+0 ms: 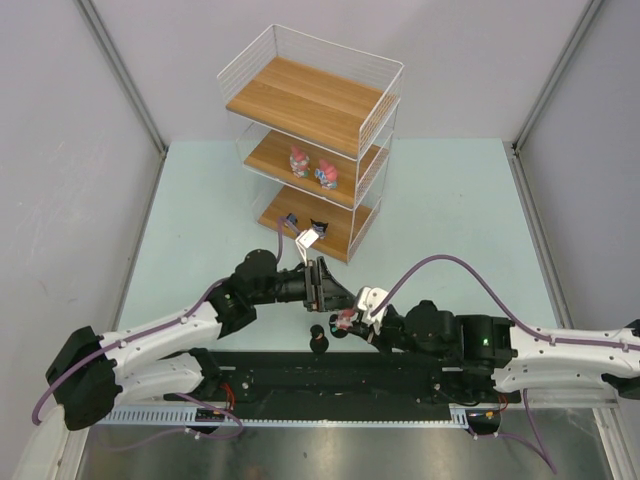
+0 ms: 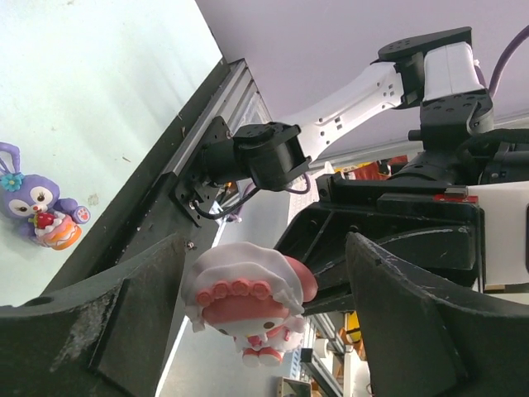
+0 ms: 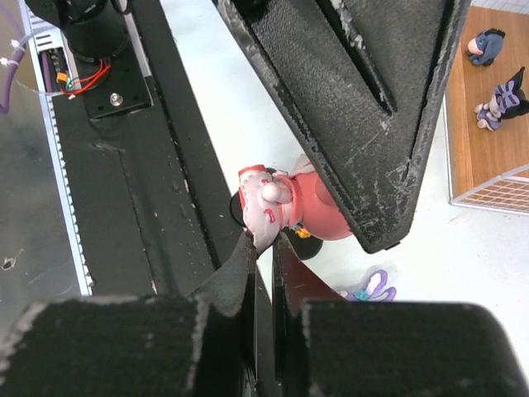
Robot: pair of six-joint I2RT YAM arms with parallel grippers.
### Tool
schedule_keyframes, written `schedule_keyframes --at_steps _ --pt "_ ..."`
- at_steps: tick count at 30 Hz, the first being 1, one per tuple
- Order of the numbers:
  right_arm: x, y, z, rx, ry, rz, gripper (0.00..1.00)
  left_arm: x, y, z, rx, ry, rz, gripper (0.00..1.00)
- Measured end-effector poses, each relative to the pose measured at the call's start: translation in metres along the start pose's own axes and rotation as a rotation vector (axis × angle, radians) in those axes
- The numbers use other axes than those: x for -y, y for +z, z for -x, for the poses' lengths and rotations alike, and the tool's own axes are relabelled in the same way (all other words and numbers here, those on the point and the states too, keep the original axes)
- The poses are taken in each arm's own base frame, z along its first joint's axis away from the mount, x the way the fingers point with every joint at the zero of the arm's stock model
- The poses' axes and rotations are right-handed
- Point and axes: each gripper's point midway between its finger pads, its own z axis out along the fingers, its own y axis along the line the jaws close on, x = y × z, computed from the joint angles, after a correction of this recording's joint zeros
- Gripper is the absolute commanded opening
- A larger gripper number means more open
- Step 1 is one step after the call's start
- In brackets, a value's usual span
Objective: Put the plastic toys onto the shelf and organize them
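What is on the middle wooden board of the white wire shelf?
One pink-and-white plastic figurine stands beside a second pink-and-white figurine on the exposed front strip. The top wooden board covers the rest of the middle wooden board, so anything farther back is hidden.

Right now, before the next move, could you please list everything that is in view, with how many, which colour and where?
table: one, pale green, under everything
shelf: one, white wire with three brown boards, far side of the table
middle-board toys: two, pink and white, side by side
bottom-board toys: two, one blue-grey, one black and purple
bunny: one, purple, on the table beside the base plate
dark toy: one, on the table by the base plate, partly hidden
held toy: one, pink and white, between both arms
base plate: one, black, near edge
right fingers: two, black, shut on the held toy
left fingers: two, black, open on either side of the held toy
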Motion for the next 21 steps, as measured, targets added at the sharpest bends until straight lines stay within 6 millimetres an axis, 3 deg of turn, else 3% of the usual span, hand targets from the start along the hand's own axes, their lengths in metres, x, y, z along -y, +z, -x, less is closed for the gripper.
schedule_keyframes --at_steps 4,14,21 --pt "0.001 0.000 -0.003 -0.013 -0.009 -0.009 0.00 0.001 0.000 0.000 -0.001 0.001 -0.007 0.79" --pt "0.006 -0.004 0.003 0.011 -0.018 -0.029 0.00 0.011 -0.001 0.002 0.000 0.014 -0.050 0.88" --pt "0.006 -0.004 0.004 0.012 -0.026 -0.030 0.00 0.011 -0.001 0.001 -0.007 0.015 -0.059 0.84"
